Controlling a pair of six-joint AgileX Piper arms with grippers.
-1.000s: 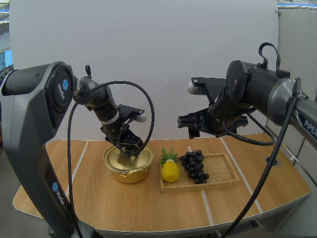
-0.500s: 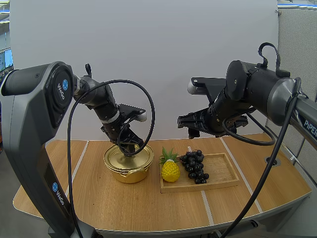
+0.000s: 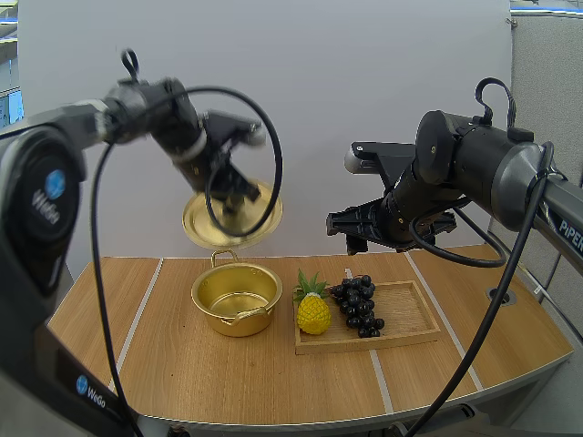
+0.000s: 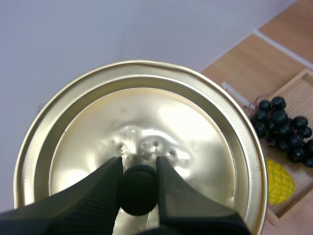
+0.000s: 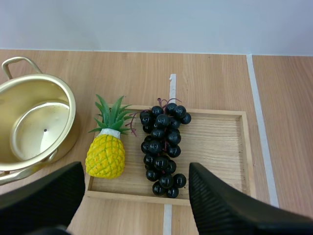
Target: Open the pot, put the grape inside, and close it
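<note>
Our left pincer (image 4: 138, 166) is clamped on the small black round knob (image 4: 138, 192) of the shallow golden metal lid (image 4: 205, 122). Its ribbed fingers (image 4: 98, 191) are closed just enough to pinch the knob between the tips, and the lid hangs tilted from it in the air. Beneath that pincer, well apart from the lid, the round golden metal pot (image 3: 228, 320) with loop handles stands open and empty on the pale wooden table (image 3: 182, 364). We judge the opening step nearly done: the lid is off and only needs keeping clear.

Our right pincer (image 5: 136, 167) hovers with its fingers spread wide, holding nothing. Below it the bunch of glossy dark grapes (image 5: 161, 147) lies on the flat wooden tray (image 5: 215, 147), just beside a yellow toy pineapple with green leaves (image 5: 106, 156).

Next, we think, the right pincer must come down over the bunch, close on it and carry it across to the pot. The lid is polished, mirror-bright and dimpled round the knob. The grapes are smooth, knobbly beads that may shift under the fingers, so a grip across the thick middle looks safest to us
</note>
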